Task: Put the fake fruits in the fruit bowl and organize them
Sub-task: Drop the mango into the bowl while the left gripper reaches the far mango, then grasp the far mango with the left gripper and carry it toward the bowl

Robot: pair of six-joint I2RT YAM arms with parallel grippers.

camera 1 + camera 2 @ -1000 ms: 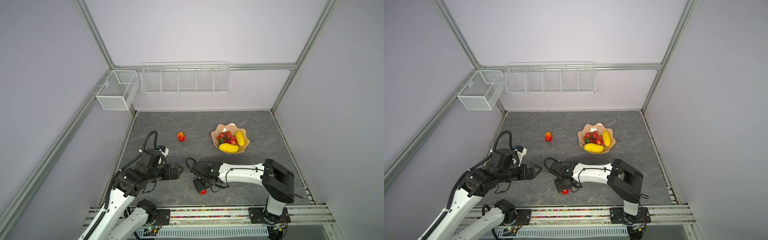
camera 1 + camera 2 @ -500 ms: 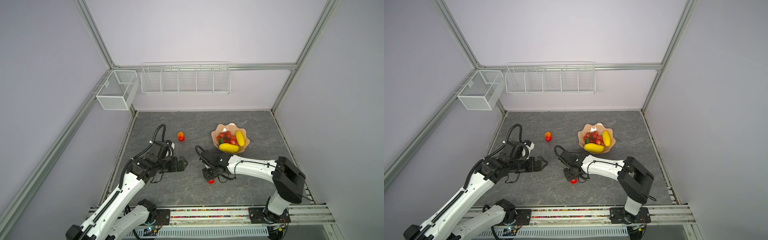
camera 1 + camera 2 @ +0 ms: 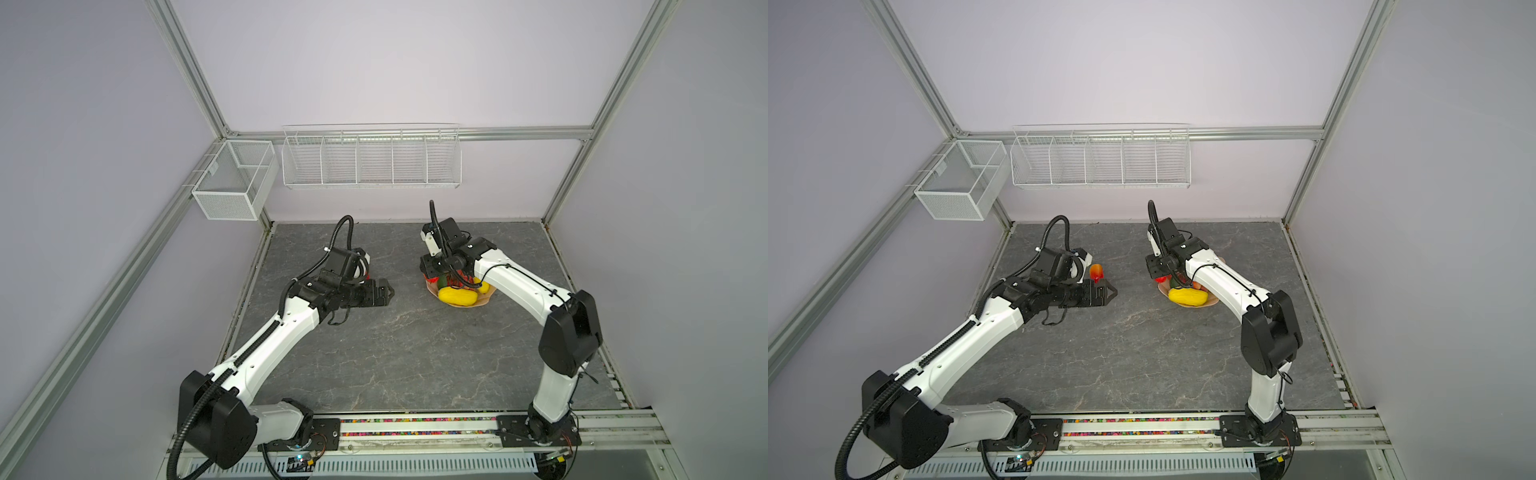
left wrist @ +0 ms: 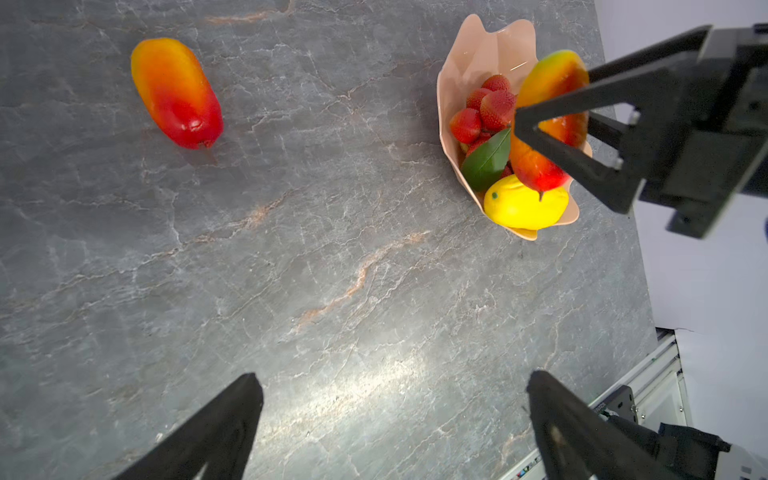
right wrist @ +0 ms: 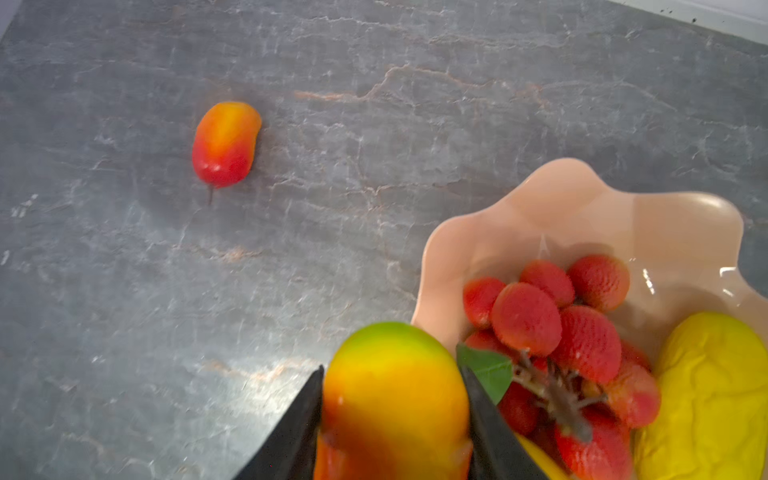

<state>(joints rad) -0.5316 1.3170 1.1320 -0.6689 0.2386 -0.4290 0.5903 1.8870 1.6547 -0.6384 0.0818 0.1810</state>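
Right gripper carrying one mango at the fruit bowl; left gripper empty.
I record the right jaws clamped on that mango over the bowl's 10 o'clock rim. Berries and yellow fruits lie inside. Left jaws spread wide. The loose mango lies on the table at the bowl's 9 o'clock.
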